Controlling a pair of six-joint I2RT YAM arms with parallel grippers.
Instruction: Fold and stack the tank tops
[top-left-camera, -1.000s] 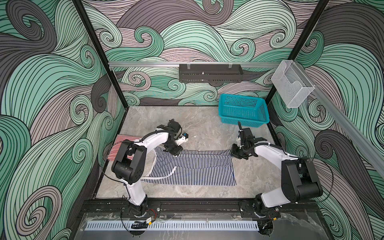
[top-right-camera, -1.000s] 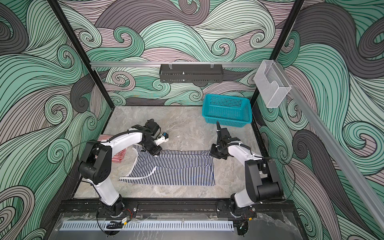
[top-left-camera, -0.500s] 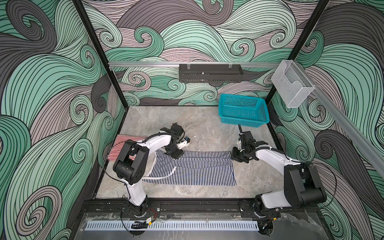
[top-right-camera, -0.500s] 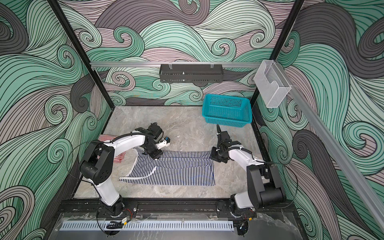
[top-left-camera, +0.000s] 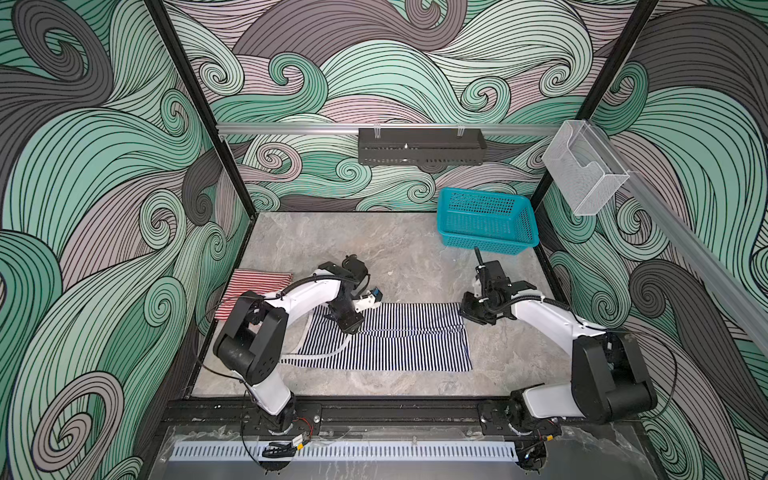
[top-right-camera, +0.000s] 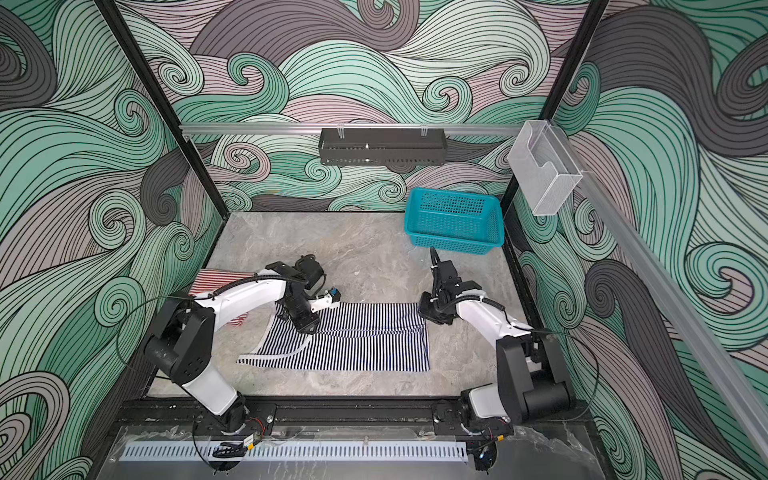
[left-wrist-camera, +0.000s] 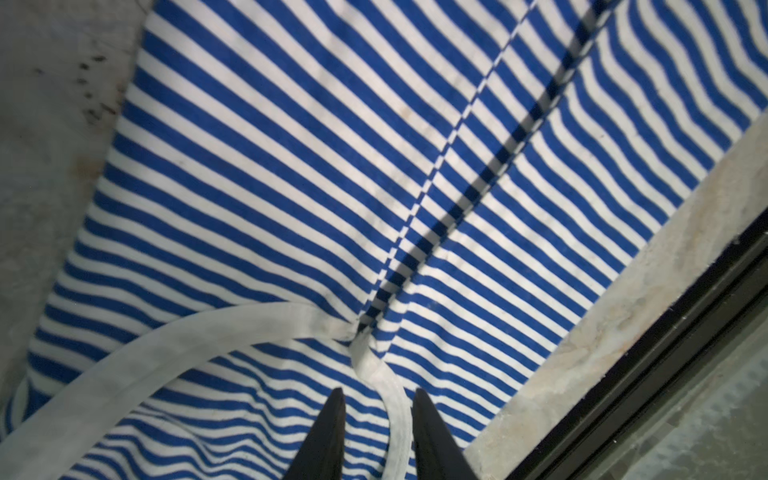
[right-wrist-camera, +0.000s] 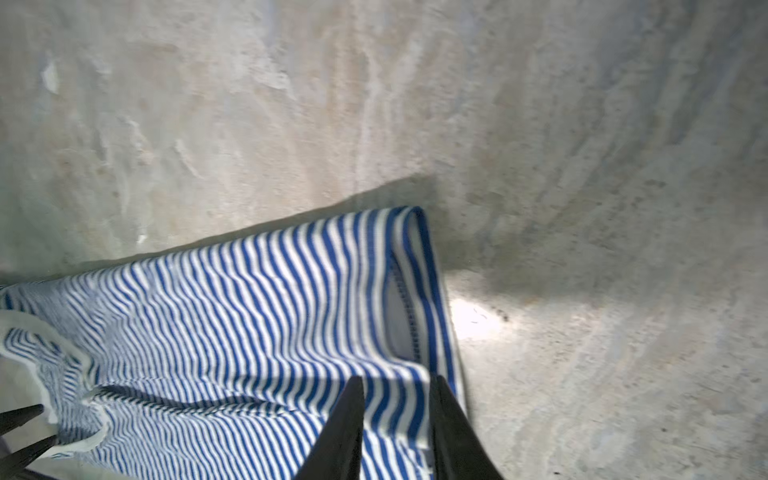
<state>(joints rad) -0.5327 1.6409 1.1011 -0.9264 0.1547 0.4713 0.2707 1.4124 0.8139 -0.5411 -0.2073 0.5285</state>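
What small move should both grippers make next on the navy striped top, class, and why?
Probably lift both straight up and clear. The left gripper and right gripper stand with jaws parted over the navy top, which lies flat with both long edges folded in.

Whole booth's got swirly teal, mauve and grey wave wallpaper, a grey marble-look floor, and a black shelf hanging off the back rail.

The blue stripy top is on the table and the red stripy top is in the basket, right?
No. The red stripy top lies on the table at the left, not in the basket, as both top views show. The blue stripy top is on the table.
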